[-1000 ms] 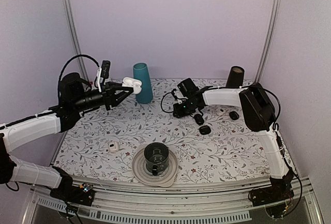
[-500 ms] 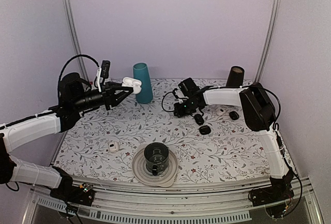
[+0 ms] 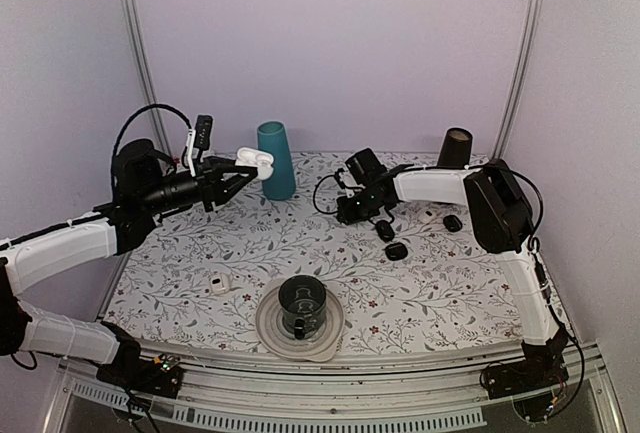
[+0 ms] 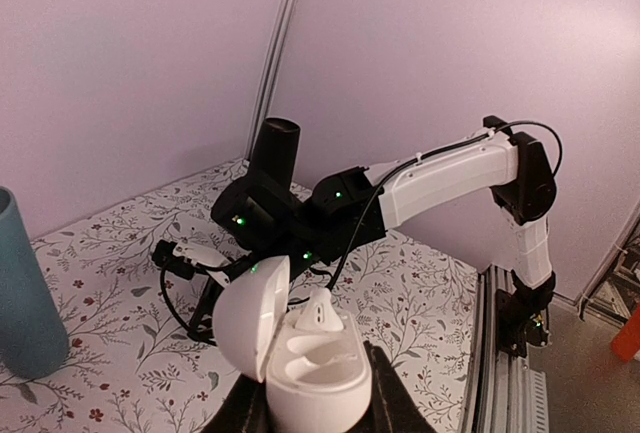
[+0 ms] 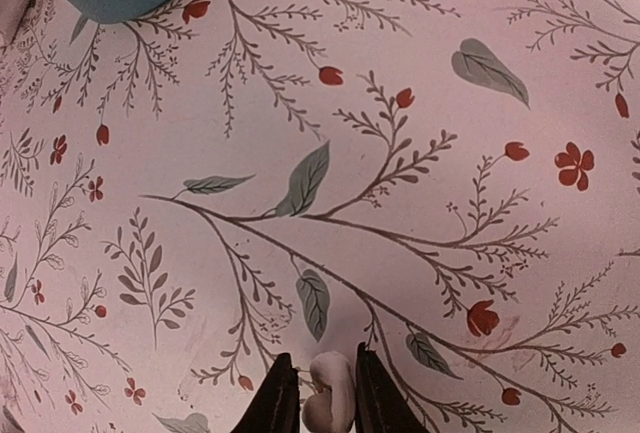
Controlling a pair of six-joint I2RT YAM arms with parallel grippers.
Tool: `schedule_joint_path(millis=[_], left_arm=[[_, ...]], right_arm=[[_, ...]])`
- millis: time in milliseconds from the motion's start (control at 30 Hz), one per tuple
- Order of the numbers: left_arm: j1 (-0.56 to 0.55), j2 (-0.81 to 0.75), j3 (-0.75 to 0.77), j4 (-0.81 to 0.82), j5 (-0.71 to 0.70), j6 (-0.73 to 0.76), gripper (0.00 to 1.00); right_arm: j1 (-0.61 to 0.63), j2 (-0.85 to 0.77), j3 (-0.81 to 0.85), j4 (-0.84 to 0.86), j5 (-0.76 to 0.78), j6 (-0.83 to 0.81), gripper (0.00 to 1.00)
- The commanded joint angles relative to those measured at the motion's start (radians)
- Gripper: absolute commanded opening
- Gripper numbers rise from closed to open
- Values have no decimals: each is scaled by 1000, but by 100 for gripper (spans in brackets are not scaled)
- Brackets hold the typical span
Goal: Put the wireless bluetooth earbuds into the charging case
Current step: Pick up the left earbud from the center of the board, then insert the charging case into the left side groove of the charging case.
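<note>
Charging case (image 4: pixel 315 378) upright, mouth up, lid tipped open; left jaws clamp it; right jaws pinch earbud (image 5: pixel 328 393).

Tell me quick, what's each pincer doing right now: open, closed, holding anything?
Left pincer: closed on the charging case, whose lid is open.
Right pincer: closed on a white earbud.

White tubular arm links (image 3: pixel 62 245), black joints (image 3: pixel 500 203) — looping black cables (image 3: pixel 155 108) (tiny green lights (image 4: pixel 338 194)), black bases (image 3: pixel 520 378)
</note>
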Motion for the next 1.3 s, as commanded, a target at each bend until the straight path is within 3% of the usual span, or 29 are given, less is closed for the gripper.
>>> schedule_joint_path(millis=[0,300,500,767,1267], left_arm=[[14,-4,27,5,5,10,0],[14,-3,27,5,5,11,0],[14,1,21,14,6,6,0],[14,36,14,51,31,-14,0],[6,141,44,167,285,-16,0]], right_arm=[[-7,7,25,0,-13,6,16],[-7,1,19,-2,-12,7,5],[-7,-30,-16,18,-7,7,3],[-7,-197,-156,78,-13,-14,3],[36,-644,-475,225,-121,-131,3]])
